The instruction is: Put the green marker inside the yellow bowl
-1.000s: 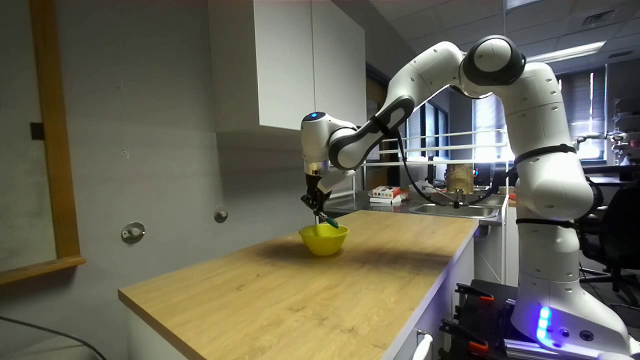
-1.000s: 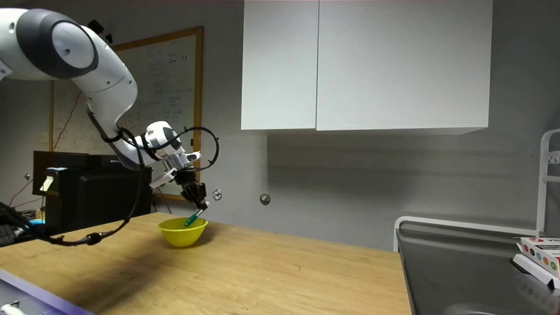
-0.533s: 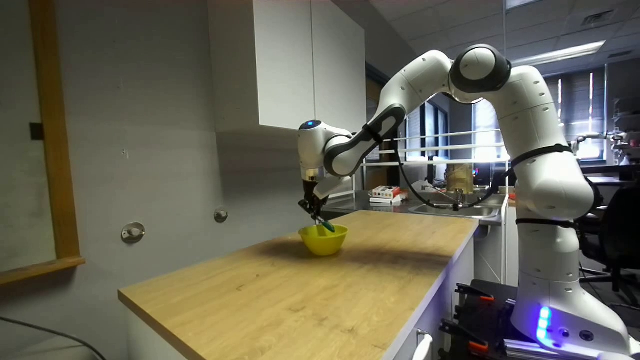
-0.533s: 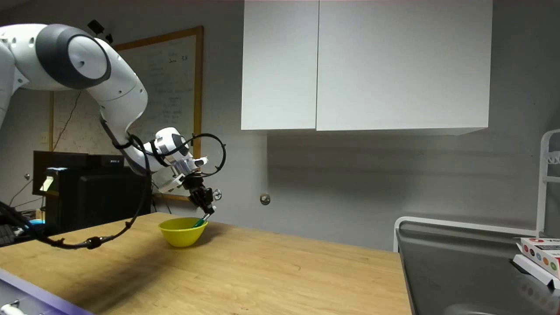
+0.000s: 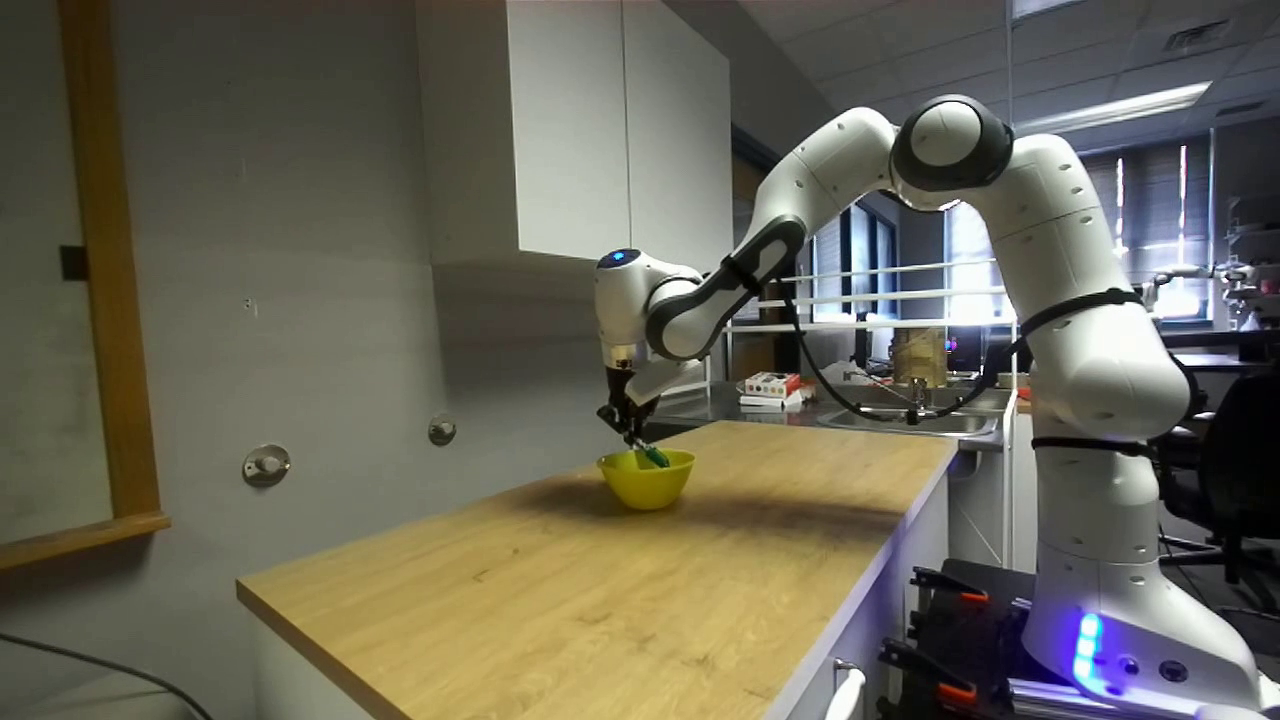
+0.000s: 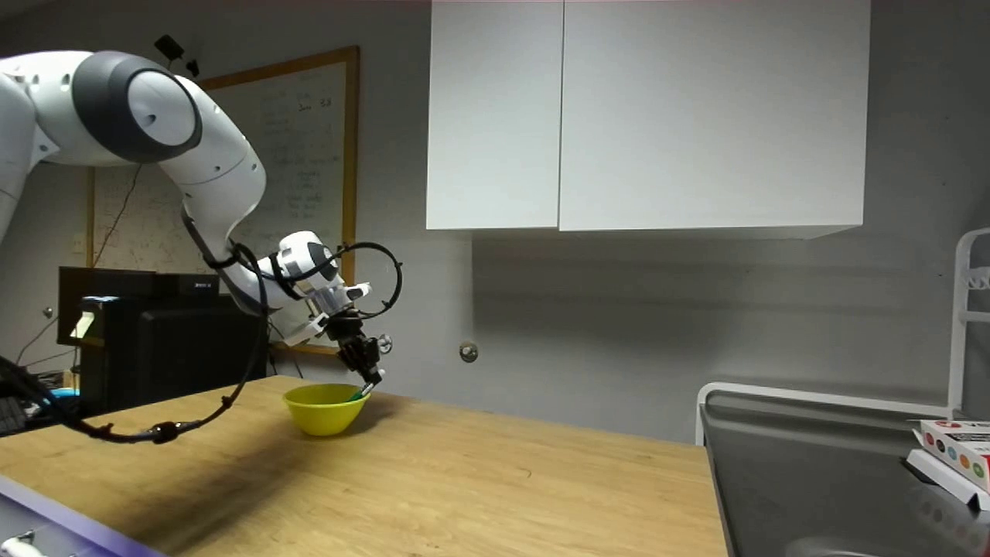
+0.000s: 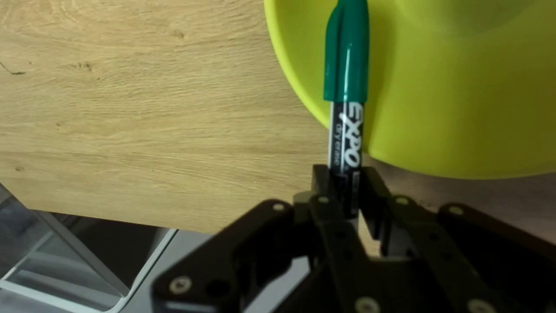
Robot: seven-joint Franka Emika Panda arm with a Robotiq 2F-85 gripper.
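You have room along the light wood-grained countertop [image 6: 503, 487] on the near side of the round bright yellow plastic bowl [image 6: 321, 420] in both exterior views. The bowl's rim stands just beside your black two-fingered gripper [image 7: 347, 182]; the flat grey wall [image 6: 619, 348] bounds the back, and the white boxy cabinet [image 6: 650, 116] hangs higher up.

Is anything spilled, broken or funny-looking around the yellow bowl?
No, nothing stands out. The yellow bowl sits upright on the counter, and I see no spill or crack. The green marker slants across its rim, but the hand is holding it.
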